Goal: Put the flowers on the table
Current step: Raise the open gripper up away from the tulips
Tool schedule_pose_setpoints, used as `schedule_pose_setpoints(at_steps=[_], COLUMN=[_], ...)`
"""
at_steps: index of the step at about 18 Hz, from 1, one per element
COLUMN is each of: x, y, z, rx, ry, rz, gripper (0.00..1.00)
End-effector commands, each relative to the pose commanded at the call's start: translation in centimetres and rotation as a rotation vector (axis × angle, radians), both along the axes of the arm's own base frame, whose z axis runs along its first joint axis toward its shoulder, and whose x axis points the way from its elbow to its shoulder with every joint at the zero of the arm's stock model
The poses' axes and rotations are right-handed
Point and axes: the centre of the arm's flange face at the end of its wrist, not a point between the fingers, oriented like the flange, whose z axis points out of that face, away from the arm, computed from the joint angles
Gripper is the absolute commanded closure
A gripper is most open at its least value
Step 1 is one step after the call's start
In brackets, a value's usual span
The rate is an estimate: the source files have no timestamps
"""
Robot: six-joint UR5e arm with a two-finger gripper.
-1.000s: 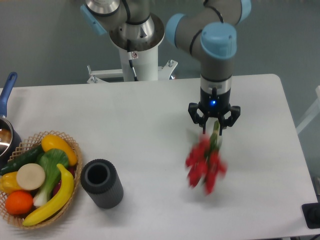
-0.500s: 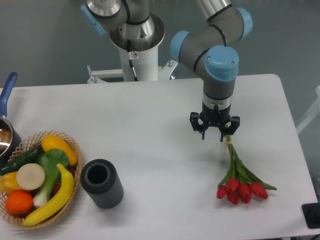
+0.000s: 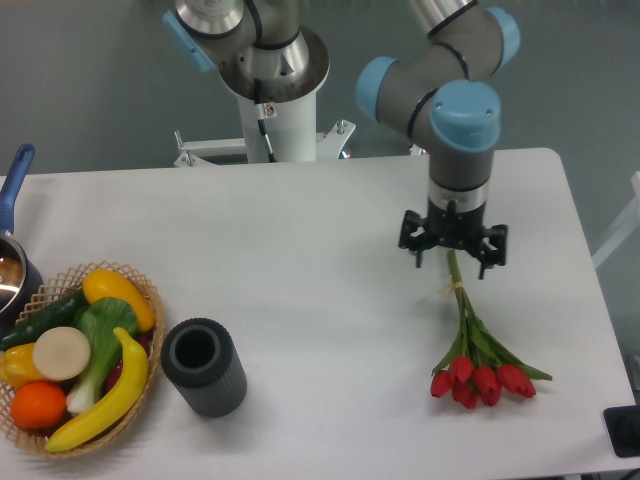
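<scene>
Flowers (image 3: 478,366) on table (image 3: 300,260), right of cylinder (image 3: 204,366) and basket (image 3: 148,300).

Even, diffuse overhead light — bright, with no hard glare on the table (image 3: 300,260). Shadows soft and short: a faint one under the flowers (image 3: 478,350) near the right edge, a slightly darker one beside the dark cylinder (image 3: 204,366) toward the front edge. Focus moderately soft overall — no motion blur. Table edges look straight, without obvious bending.

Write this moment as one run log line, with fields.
gripper: open, above stem ends | flowers: lying flat on table, released | basket, dark cylinder: at left
</scene>
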Motion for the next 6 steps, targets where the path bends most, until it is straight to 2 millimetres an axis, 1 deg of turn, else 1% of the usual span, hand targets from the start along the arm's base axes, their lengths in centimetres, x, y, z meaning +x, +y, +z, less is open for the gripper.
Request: schedule_pose_setpoints(at_steps=[2,5,6], x=[-1.0,-2.1,-2.3], y=[-1.2,-3.0,-3.3], z=[0.2,0.6,0.6], rx=[-0.017,-0.028,-0.032], ry=[0.011,0.023,0.027], rz=[-0.045,-0.065,-0.081], gripper=[0.0,0.0,0.0])
